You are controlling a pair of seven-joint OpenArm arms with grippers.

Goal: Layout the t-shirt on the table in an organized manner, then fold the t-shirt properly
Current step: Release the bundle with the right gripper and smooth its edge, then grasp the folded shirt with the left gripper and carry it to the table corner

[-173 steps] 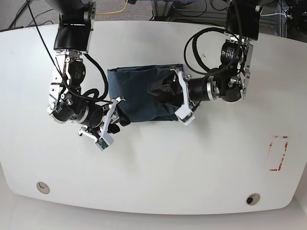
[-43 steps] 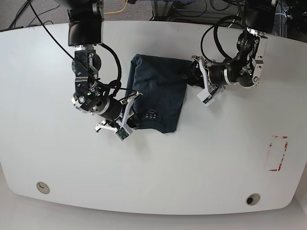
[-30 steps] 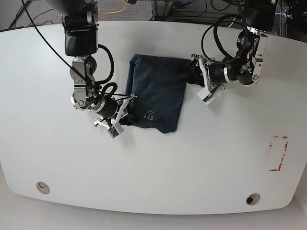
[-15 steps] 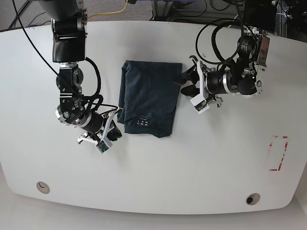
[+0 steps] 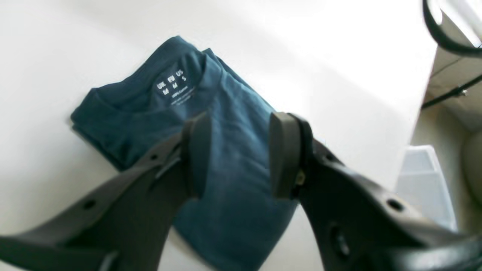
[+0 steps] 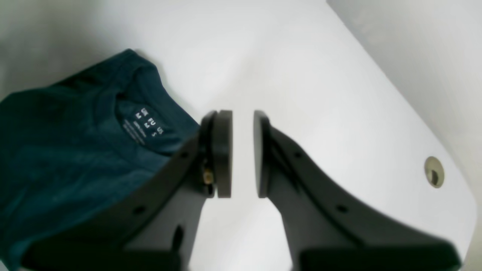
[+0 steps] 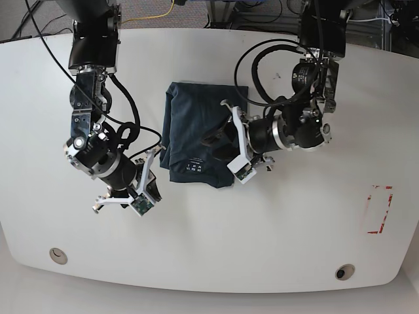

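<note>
Since half a second ago: left gripper (image 7: 237, 145) swung inward, now over the shirt's right edge; right gripper (image 7: 141, 190) rose higher and further from the cloth. Shirt (image 7: 200, 140) unchanged in place.

Shirt: folded into a compact rectangle, lying flat at centre of table (image 7: 275, 235), collar end toward the near edge, white size label (image 7: 195, 165) facing up. Same label visible from left wrist (image 5: 173, 83) and right wrist (image 6: 147, 125).

Left gripper (image 5: 235, 154): jaws parted wide, nothing between them, held above the shirt (image 5: 226, 150); contact cannot be judged.

Right gripper (image 6: 243, 150): jaws parted by a narrow gap, empty, over bare table (image 6: 320, 94) just beside the shirt's (image 6: 60, 150) collar corner.

Grommet (image 6: 433, 172) near the table edge. Red tape mark (image 7: 378, 209) well apart, at right.
</note>
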